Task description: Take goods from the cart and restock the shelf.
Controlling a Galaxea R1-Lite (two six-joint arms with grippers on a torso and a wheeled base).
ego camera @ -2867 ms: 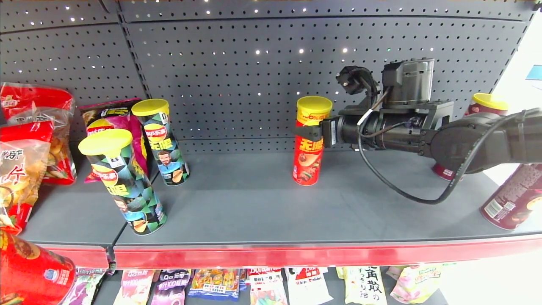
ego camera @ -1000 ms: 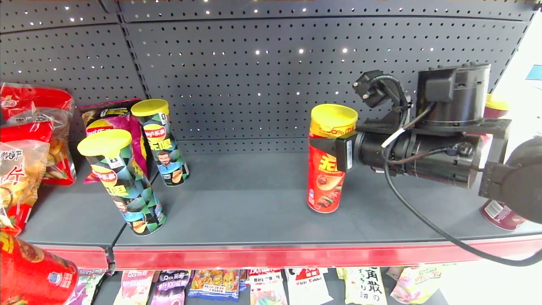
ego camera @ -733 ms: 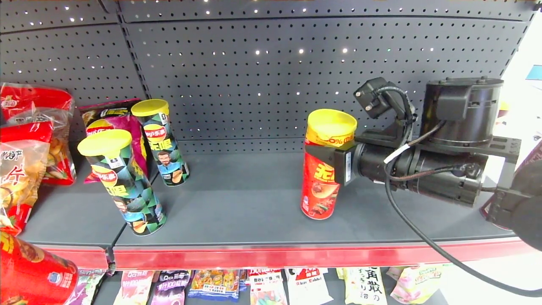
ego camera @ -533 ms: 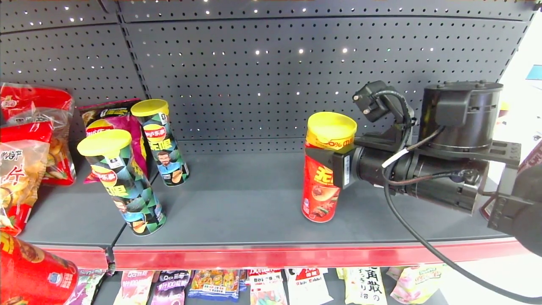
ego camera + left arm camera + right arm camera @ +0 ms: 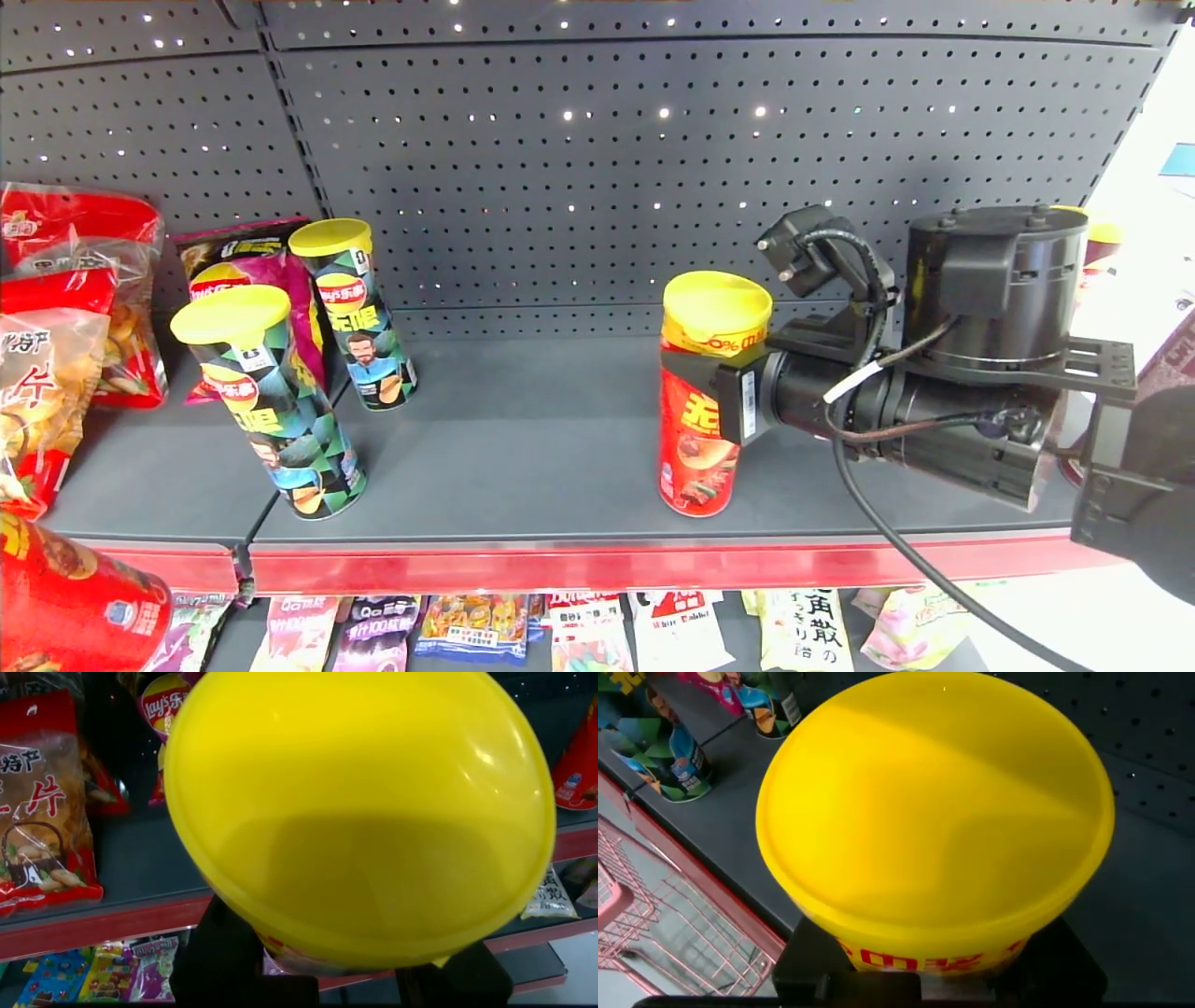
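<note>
A red chip can with a yellow lid (image 5: 698,411) stands upright near the front of the grey shelf (image 5: 523,448). My right gripper (image 5: 693,371) is shut on it just under the lid, reaching in from the right. I cannot tell whether its base touches the shelf. The right wrist view looks down on that can's lid (image 5: 934,812), with my right gripper (image 5: 941,963) clamped below it. My left gripper (image 5: 336,971) is shut on a second red can, whose yellow lid (image 5: 360,812) faces the camera; this second can (image 5: 65,597) sits at the lower left, in front of the shelf.
Two green-black cans (image 5: 271,401) (image 5: 355,313) and snack bags (image 5: 56,308) fill the shelf's left part. A dark red can (image 5: 1102,238) stands behind my right arm. A red lip (image 5: 597,560) edges the shelf, packets hang below, and a pink cart (image 5: 654,933) is at the lower left of the right wrist view.
My right gripper has carried the red can from the back of the shelf to near its front edge. The left arm has stayed put.
</note>
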